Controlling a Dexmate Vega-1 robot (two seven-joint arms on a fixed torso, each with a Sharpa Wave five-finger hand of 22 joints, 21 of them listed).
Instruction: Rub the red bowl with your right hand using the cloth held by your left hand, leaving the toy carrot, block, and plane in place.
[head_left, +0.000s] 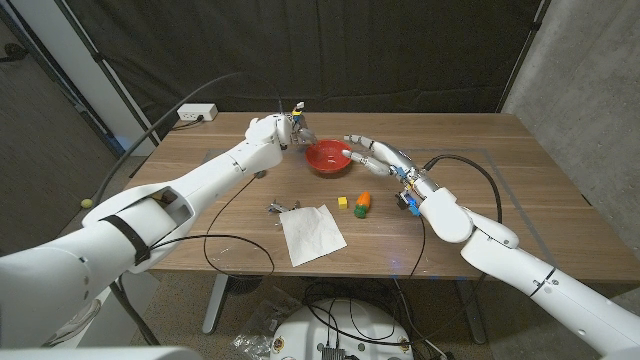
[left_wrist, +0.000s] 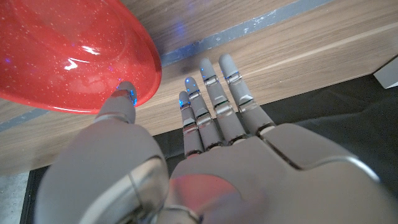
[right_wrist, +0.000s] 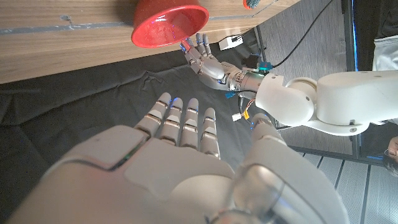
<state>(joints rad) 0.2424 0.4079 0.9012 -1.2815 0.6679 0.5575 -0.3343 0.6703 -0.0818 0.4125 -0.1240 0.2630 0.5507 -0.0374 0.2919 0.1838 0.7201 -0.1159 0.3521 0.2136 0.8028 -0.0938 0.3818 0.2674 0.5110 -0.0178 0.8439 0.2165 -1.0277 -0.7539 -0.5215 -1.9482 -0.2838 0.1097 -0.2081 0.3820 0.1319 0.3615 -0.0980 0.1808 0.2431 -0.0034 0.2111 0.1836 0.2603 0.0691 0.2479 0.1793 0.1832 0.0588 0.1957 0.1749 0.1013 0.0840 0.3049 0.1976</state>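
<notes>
A white cloth (head_left: 312, 234) is seen lying spread on the wooden table (head_left: 200, 150) near its front edge, held by neither hand. Just beside its rear left corner a small grey toy plane (head_left: 277, 207) is located. Behind the cloth's right corner a yellow block (head_left: 343, 203) is placed, and the toy carrot (head_left: 363, 203), orange with a green end, is set just beside it on the right; the two are close together, but contact cannot be determined.

Farther back, at the middle of the table, the red bowl (head_left: 327, 157) is positioned upright. The right hand (head_left: 375, 155) is extended toward the bowl's right side with fingers spread and nothing held; its fingertips are held higher than the rim, clear of it. The left hand (head_left: 272, 132) is located at the bowl's rear left. In the left wrist view the fingers (left_wrist: 214, 102) are shown straight and apart, nothing is gripped, and the thumb tip is seen against the outer wall of the bowl (left_wrist: 68, 56).

At the far left of the table a white power strip (head_left: 196, 114) is found by the edge.
</notes>
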